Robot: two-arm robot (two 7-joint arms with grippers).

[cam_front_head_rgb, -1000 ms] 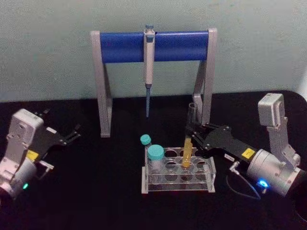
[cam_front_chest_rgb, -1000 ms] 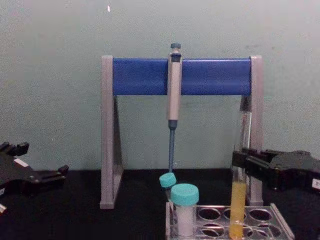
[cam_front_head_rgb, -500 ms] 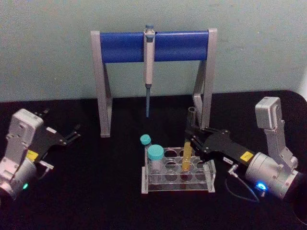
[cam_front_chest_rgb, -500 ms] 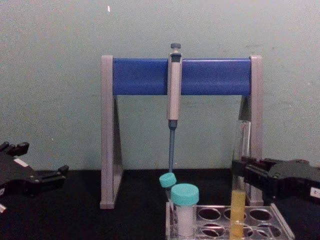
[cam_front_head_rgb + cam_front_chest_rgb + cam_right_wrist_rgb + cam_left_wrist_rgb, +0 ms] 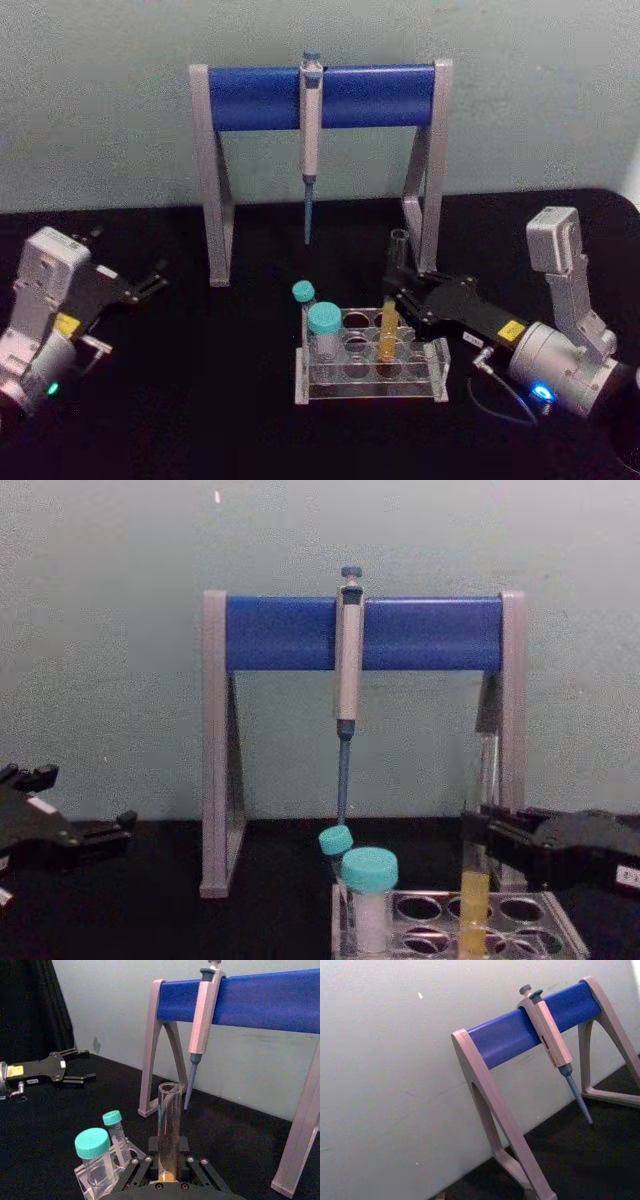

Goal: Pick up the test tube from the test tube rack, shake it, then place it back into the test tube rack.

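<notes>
The right gripper is squeezed tight on the test tube (yellow liquid low down), which stands in a hole of the test tube rack. The left gripper waits w/ fingers apart, far left.

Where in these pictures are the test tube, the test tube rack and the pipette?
test tube [image 5: 389,335]: head view, on its yellow liquid part.
test tube rack [image 5: 370,387]: head view, on its clear front wall.
pipette [image 5: 348,660]: chest view, on its grey body.
</notes>
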